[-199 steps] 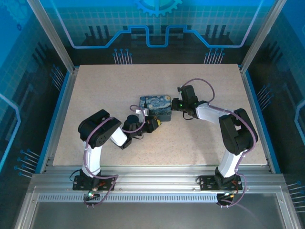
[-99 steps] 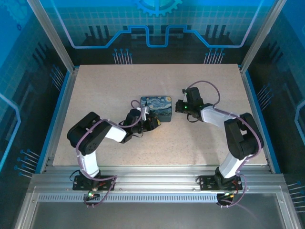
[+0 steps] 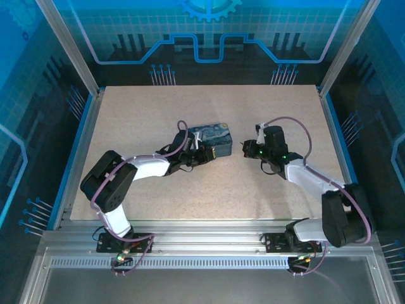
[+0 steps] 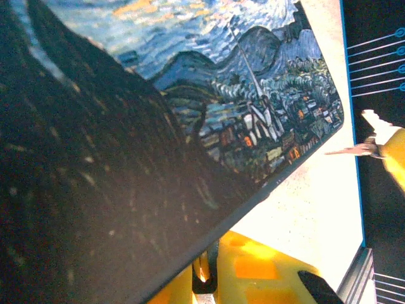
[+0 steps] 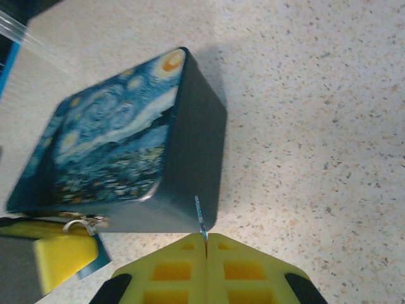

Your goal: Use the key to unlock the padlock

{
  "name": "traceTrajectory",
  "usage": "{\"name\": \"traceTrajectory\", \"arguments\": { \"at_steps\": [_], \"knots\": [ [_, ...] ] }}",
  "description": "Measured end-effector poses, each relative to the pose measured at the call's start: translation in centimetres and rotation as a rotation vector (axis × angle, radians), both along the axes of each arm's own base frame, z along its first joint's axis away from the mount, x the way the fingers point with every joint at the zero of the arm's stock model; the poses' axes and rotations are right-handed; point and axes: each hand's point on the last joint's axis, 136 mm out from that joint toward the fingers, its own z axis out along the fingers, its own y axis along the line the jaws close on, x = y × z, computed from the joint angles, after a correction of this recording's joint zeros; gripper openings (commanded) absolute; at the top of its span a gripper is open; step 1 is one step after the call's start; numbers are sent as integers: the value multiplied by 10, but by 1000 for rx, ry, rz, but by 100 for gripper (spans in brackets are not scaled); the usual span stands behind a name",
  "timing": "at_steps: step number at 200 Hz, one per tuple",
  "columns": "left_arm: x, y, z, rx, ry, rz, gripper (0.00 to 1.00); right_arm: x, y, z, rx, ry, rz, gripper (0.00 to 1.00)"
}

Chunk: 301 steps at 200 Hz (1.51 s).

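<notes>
A speckled beige table (image 3: pixel 158 183) is lit evenly & brightly; only soft shadows are cast. It's edged w/ blue trim (image 3: pixel 77 152) & framed by alu. posts (image 3: pixel 68 47). At back & both sides, blue panels (image 3: pixel 126 38) printed w/ grid & circuit lines are set, a gear motif (image 3: pixel 209 6) at top centre. A slotted rail (image 3: pixel 209 261) is fixed along the near edge.

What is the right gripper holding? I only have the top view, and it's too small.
Observer: In the right wrist view the right gripper is shut on the key, its thin blade sticking out.
Reviewer: Where would it go?
Observer: The padlock is at the tin's lower left corner in that view.
Reviewer: Is the key in yet?
Observer: No, its tip is by the tin's lower right corner, apart from the padlock.
</notes>
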Motion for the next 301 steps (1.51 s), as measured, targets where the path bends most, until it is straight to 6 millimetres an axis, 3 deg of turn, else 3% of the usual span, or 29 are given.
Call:
{"name": "traceTrajectory", "arguments": {
  "at_steps": [51, 132, 169, 204, 249, 301],
  "knots": [
    [2, -1, 3, -5, 10, 8, 0, -22, 6, 35, 96, -74, 54, 0],
    [3, -2, 2, -14, 25, 19, 0, -42, 20, 72, 263, -95, 111, 0],
    [4, -2, -1, -24, 37, 30, 0, -41, 23, 90, 331, -73, 105, 0],
    [6, -3, 1, -33, 28, 32, 0, -31, 9, 110, 426, -59, 48, 0],
    [7, -4, 3, -48, 36, 45, 0, -13, -10, 94, 506, -15, -36, 0],
    [10, -4, 7, -72, 39, 56, 0, -16, -8, 21, 576, 132, -103, 0]
  ]
}}
